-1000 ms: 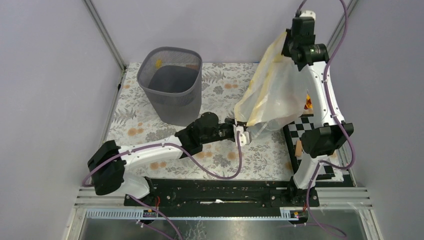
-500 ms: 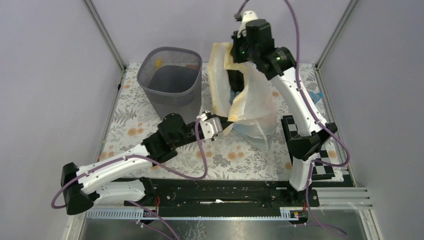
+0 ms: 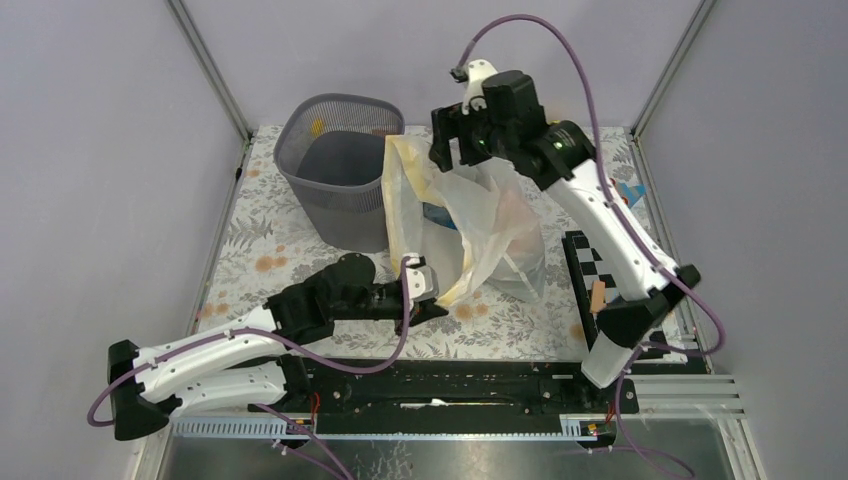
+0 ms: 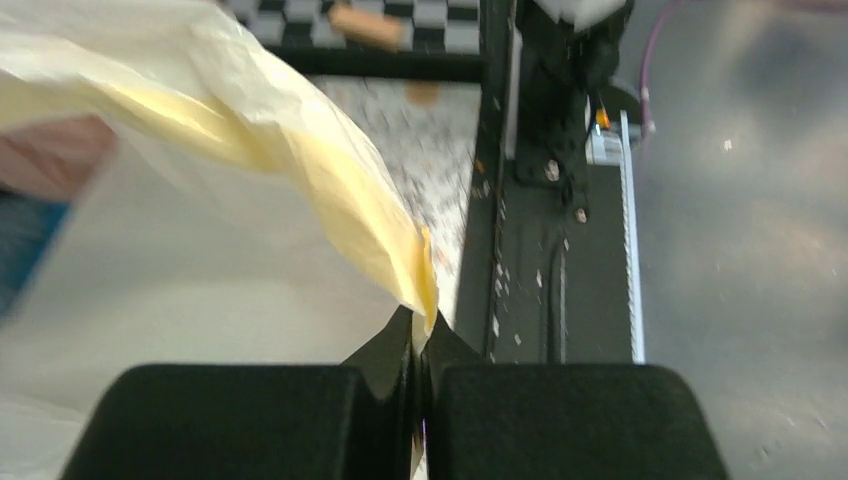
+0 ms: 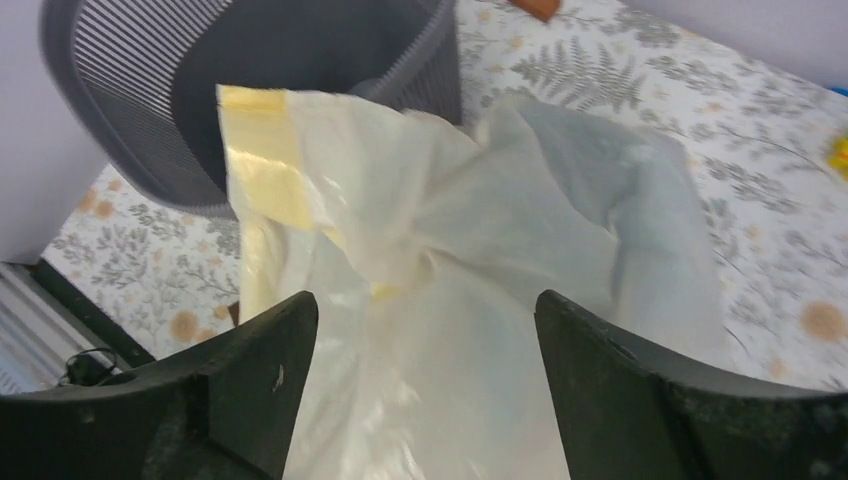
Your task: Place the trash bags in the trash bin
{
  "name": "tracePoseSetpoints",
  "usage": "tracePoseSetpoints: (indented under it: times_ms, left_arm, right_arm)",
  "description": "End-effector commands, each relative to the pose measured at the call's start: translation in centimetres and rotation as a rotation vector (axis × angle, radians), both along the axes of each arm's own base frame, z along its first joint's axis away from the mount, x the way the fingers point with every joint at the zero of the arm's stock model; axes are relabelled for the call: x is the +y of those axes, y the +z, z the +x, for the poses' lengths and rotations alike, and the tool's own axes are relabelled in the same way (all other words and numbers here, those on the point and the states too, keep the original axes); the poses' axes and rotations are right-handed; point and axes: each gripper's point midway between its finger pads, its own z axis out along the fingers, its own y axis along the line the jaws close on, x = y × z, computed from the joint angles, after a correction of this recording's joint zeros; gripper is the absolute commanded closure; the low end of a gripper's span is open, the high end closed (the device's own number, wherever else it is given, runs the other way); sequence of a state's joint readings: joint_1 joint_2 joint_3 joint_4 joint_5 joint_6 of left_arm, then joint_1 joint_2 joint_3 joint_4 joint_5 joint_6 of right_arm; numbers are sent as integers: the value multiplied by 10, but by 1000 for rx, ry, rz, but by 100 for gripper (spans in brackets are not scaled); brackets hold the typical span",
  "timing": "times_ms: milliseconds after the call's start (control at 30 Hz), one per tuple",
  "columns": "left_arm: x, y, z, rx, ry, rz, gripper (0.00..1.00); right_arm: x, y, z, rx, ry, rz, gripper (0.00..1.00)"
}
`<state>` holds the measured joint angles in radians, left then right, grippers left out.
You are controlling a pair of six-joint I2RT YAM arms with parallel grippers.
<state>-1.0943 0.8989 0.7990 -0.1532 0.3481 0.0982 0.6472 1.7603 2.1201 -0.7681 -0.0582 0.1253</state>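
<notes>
1. Pinching a corner of the clear bag (image 3: pixel 480 215) by its yellow band (image 5: pixel 255 150) with the left gripper (image 4: pixel 418 350), clamped flat on the film, well above the tabletop, toward its near edge
2. Hovering the right gripper (image 5: pixel 425 310) over the bag's crumpled top, nearer the far edge, spread wide and gripping nothing
3. Spotting what look like the trash bags (image 4: pixel 50 160): a pink patch behind the clear wall, seemingly inside the bag next to something blue, too blurred to say more
4. Noting the trash bin (image 3: pixel 350 205) upright at the far left corner, mouth up, just beside the bag's yellow band; touching or not, hard to tell
5. Judging the step in hand: most likely opening the bag's mouth so the pink film can be reached
6. Doing it well: lower the open gripper onto a single layer of the mouth, opposite the pinched corner, not onto a bunched fold, and close fully before pulling
7. Draw the two grips apart slowly, using the left pinch as an anchor, since thin film probably slips and tears easily
8. Steer clear of the bin's rim while spreading; a snagged band could tip it over
</notes>
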Motion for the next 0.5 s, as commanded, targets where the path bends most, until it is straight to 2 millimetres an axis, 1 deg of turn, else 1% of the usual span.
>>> tracePoseSetpoints:
  times_ms: [0, 67, 167, 267, 367, 467]
  left_arm:
    - [19, -40, -17, 137, 12, 129, 100]
    - [24, -50, -17, 165, 35, 174, 100]
    - [30, -61, -19, 208, 46, 247, 100]
    - [32, -68, -28, 275, 34, 291, 100]
    - [34, -67, -38, 306, 7, 316, 100]
    - [40, -62, -40, 316, 27, 317, 100]
  right_arm:
    - [-58, 35, -17, -117, -180, -25, 10]
    - [-89, 23, -15, -117, -314, -75, 10]
    - [-119, 4, -17, -62, -387, -55, 10]
    - [-146, -25, -14, 26, -442, 6, 8]
    - [-174, -59, -11, 114, -537, 54, 2]
    - [-190, -92, -12, 164, -648, 91, 0]
